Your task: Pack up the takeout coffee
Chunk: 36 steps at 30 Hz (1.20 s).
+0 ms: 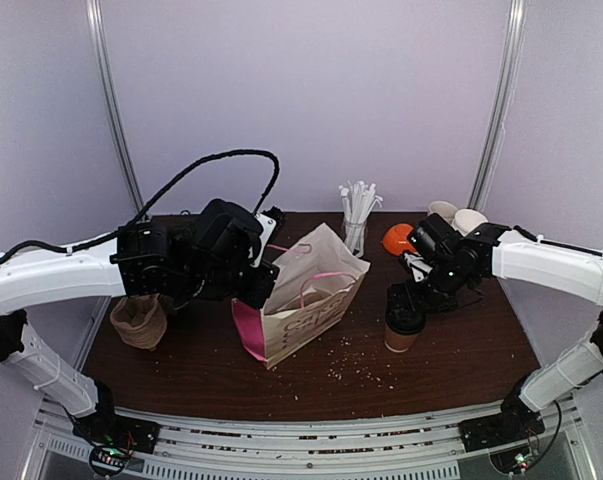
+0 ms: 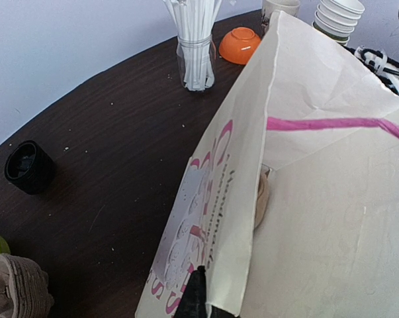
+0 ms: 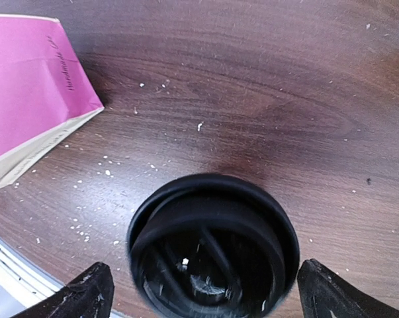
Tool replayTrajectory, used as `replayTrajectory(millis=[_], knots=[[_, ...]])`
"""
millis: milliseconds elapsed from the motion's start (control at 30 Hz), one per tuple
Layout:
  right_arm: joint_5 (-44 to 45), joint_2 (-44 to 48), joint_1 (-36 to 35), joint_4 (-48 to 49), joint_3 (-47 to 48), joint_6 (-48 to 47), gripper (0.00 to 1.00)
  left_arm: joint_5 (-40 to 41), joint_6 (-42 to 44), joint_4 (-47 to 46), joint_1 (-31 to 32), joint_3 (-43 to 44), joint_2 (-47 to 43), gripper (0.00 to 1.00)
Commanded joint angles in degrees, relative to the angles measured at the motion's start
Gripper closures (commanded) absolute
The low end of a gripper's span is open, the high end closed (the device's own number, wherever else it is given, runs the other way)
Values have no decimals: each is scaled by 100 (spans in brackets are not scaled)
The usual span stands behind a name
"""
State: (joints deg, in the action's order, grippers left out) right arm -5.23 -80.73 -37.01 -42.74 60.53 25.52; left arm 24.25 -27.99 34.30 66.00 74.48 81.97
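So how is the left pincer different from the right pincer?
The left pincer is shut, pinching the bag by its edge; the right pincer is wide open. The left one holds something; the right one holds nothing, its fingers standing either side of the coffee lid with gaps showing. Both are black.

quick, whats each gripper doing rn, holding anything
left gripper: closed, jaws pinching the paper bag edge.
right gripper: open, jaws either side of the takeout coffee, not gripping.
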Motion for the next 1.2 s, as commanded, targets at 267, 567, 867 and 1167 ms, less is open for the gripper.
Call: replayTrajectory(millis=[267, 567, 867, 1167], knots=[[361, 799, -43, -604, 386, 87, 7, -74, -45, -3, 1, -47, 21, 100], [187, 576, -218, -658, 373, -33, 59, -106, -108, -3, 1, -78, 13, 100], [328, 383, -271, -771, 27, -102, 72, -96, -124, -11, 1, -130, 5, 100], [244, 317, -280, -649, -354, -99, 76, -96, -123, -64, 1, -163, 24, 100]])
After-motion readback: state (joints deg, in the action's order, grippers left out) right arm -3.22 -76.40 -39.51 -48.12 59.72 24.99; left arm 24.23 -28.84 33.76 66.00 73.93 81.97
